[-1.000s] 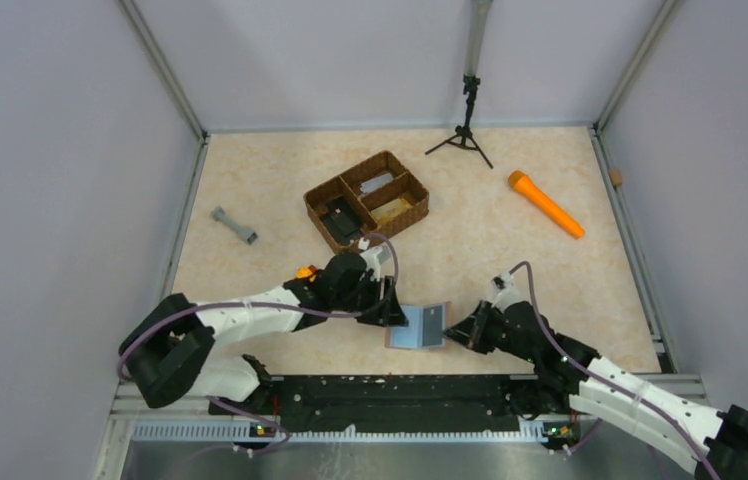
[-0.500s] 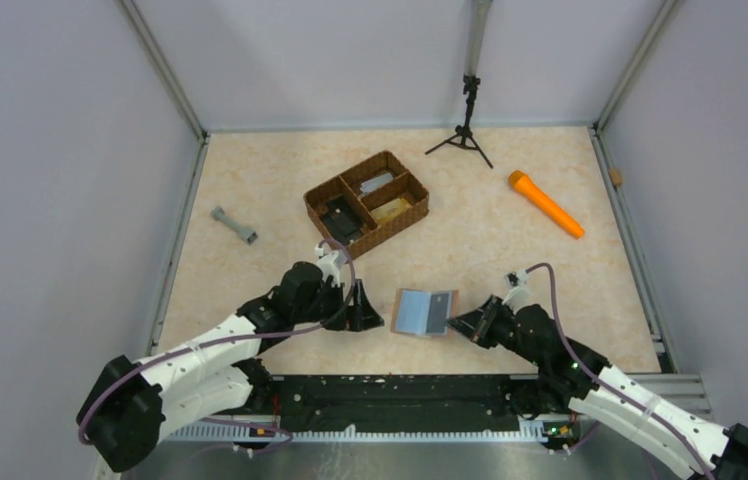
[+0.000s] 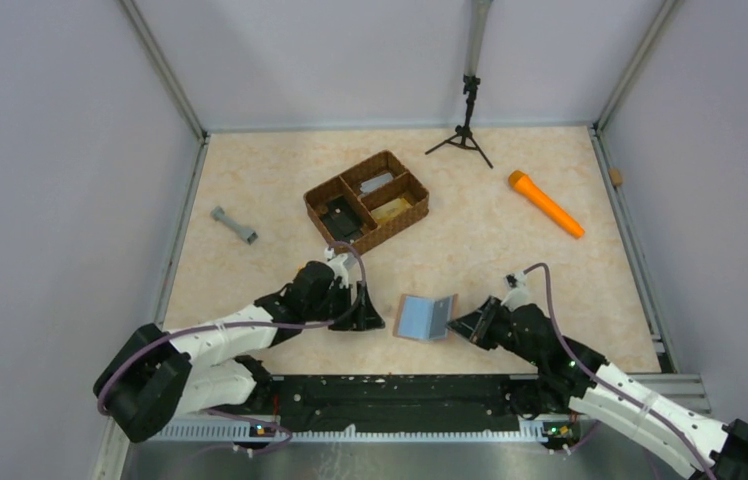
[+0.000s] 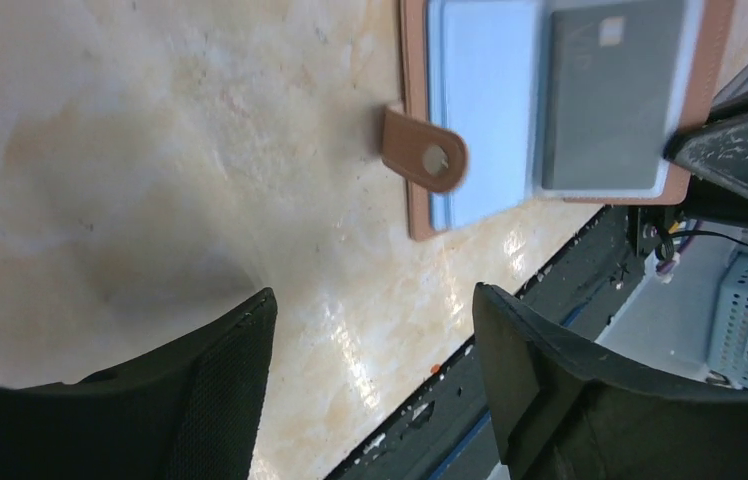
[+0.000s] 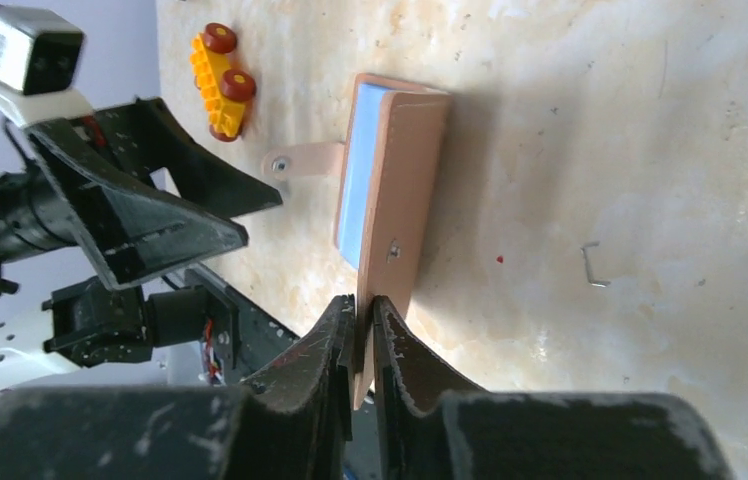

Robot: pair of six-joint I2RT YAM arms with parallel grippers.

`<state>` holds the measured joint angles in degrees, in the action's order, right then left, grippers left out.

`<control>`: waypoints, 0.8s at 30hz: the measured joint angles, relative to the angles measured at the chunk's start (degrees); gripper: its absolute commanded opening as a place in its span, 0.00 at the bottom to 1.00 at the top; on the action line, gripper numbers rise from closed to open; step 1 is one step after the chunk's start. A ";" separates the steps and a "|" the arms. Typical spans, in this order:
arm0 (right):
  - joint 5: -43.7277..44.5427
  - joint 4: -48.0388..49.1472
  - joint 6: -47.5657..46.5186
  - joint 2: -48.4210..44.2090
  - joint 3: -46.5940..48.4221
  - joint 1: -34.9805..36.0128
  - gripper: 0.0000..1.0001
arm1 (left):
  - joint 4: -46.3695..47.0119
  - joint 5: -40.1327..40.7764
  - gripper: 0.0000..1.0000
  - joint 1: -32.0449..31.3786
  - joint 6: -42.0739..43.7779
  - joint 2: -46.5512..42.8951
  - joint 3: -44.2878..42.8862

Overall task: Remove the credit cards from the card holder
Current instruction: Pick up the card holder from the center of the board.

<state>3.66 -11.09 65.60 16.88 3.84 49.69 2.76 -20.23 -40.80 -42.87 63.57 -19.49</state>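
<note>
Right jaws: pinched tight on an edge of the raised flap of the small tan leather bifold card holder point(image 5: 390, 200), pale blue-grey inside. Left jaws: spread apart, gripping nothing, hovering low just beside the holder's round snap tab point(image 4: 425, 155). Holder open on the beige marbled counter point(image 3: 510, 240), between the two arms, one half flat, other half tilted up. Dark grey card point(image 4: 610, 95) seated in the blue pocket, looks near flush. Risks, as judged: could snag the tab instead of the card on the way in; could pinch pocket and card together and lock the card in; could drag the whole holder along, since only held by one thin edge; could slip off that edge under pull. Worth coming in from the pocket's open side with a shallow bite.
</note>
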 measured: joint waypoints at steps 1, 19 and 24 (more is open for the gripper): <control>0.00 0.00 -0.09 0.46 0.00 0.02 0.18 | -0.20 0.59 0.69 -0.07 0.61 0.83 -0.85; -0.09 5.01 -3.58 14.86 0.02 0.00 0.09 | 1.81 2.16 0.72 -1.75 6.64 10.99 -8.63; -0.20 6.45 -4.26 16.68 1.95 0.00 0.00 | 1.70 2.60 0.91 -1.79 7.02 9.86 -8.57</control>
<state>3.46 -4.64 61.34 33.56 5.78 49.69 4.47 -17.63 -42.59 -35.86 73.43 -28.05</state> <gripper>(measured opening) 0.044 0.839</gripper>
